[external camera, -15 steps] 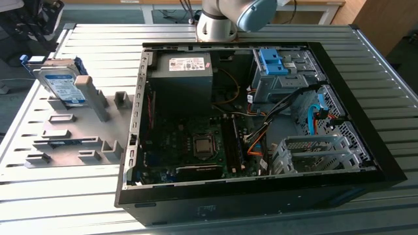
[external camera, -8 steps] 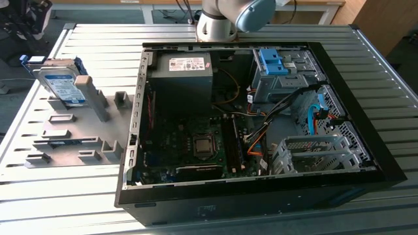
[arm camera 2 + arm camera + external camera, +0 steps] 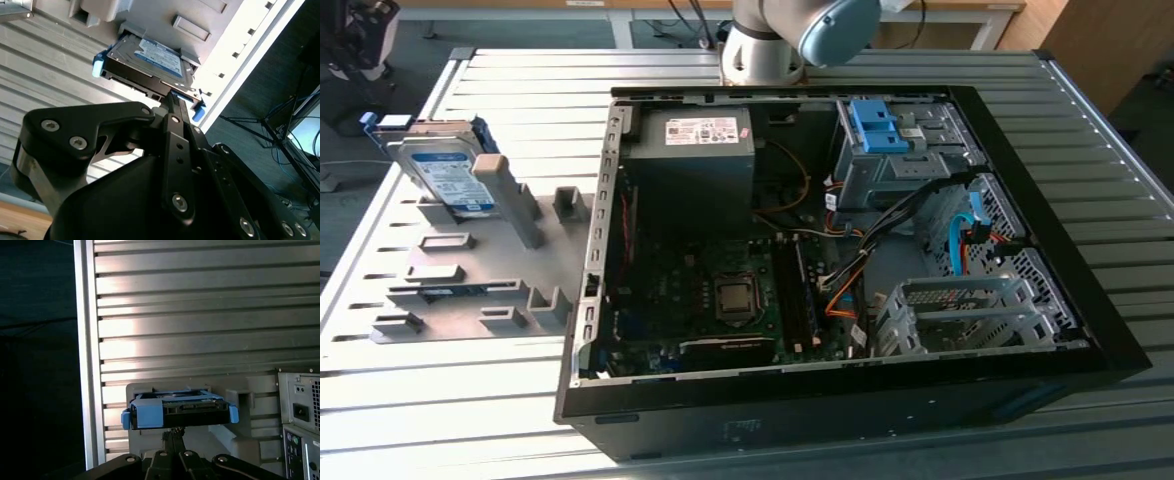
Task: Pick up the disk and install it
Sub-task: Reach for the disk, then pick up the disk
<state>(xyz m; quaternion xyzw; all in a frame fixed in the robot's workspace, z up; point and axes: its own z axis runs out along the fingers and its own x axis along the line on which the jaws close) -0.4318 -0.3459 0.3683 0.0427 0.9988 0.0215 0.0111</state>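
The disk (image 3: 443, 175), a silver drive with a white-and-blue label in a blue rail frame, leans on edge in a grey holder (image 3: 480, 270) on the slatted table, at the exterior view's left. Both wrist views show the disk (image 3: 150, 57) (image 3: 180, 410) ahead of the black gripper (image 3: 172, 100) (image 3: 173, 432). The fingers come together to one narrow tip with nothing between them. The tip points at the disk's near edge and stands apart from it. The arm's base (image 3: 774, 40) stands behind the computer case.
An open black computer case (image 3: 854, 230) lies on the table at the exterior view's right. Inside are a grey power supply box (image 3: 707, 150), a drive bay with a blue bracket (image 3: 874, 125), a metal cage (image 3: 961, 310) and loose cables. The case's rear panel (image 3: 300, 415) stands beside the holder.
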